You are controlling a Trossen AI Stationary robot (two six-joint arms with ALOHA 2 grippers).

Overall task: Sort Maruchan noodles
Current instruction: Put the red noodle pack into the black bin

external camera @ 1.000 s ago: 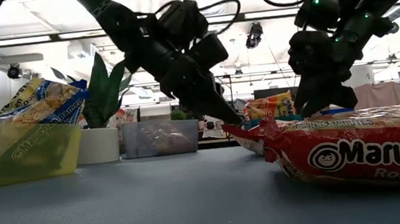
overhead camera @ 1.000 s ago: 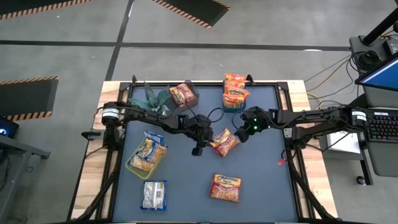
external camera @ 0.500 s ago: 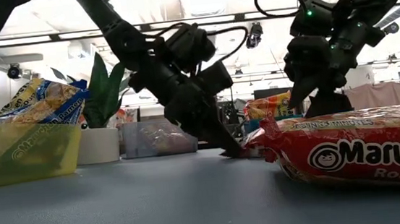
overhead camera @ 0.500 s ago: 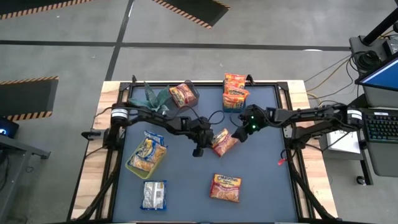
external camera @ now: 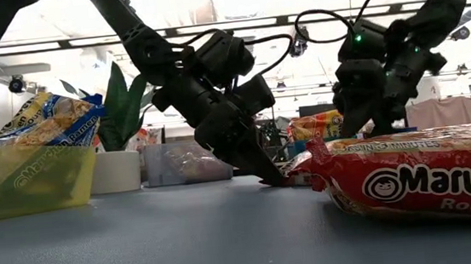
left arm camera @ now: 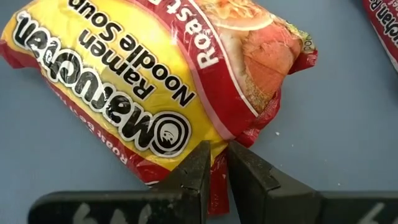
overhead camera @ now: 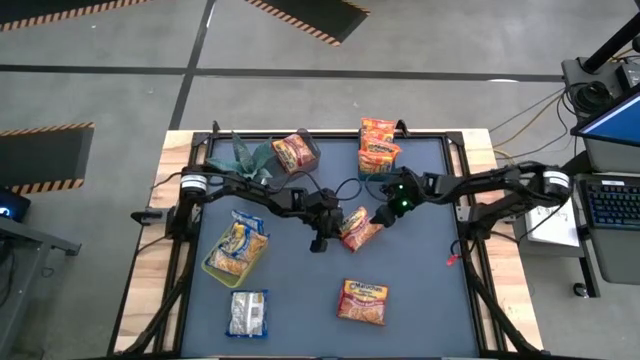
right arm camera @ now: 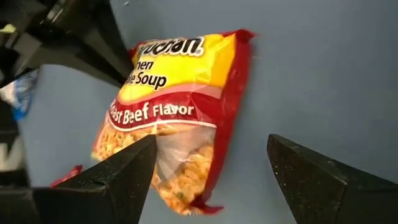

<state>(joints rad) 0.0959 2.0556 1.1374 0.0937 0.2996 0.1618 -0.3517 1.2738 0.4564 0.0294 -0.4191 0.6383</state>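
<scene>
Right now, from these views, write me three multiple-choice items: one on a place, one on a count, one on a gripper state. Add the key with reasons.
1. Where does the packet pinched by the left gripper lie?
A. in the yellow-green bin
B. on the mat near the table's middle
C. beside the potted plant

2. How many packets lie loose along the mat's near edge?
A. two
B. four
C. none

3. How does the right gripper stand?
A. shut on a packet
B. open above a packet
C. out of view

Key: 1 B, the roast beef packet lies mid-mat between both arms, its edge seal between the left fingers. 2 A, a whitish packet and an orange packet lie there. 3 B, its fingers stand wide apart with the roast beef packet below them.
</scene>
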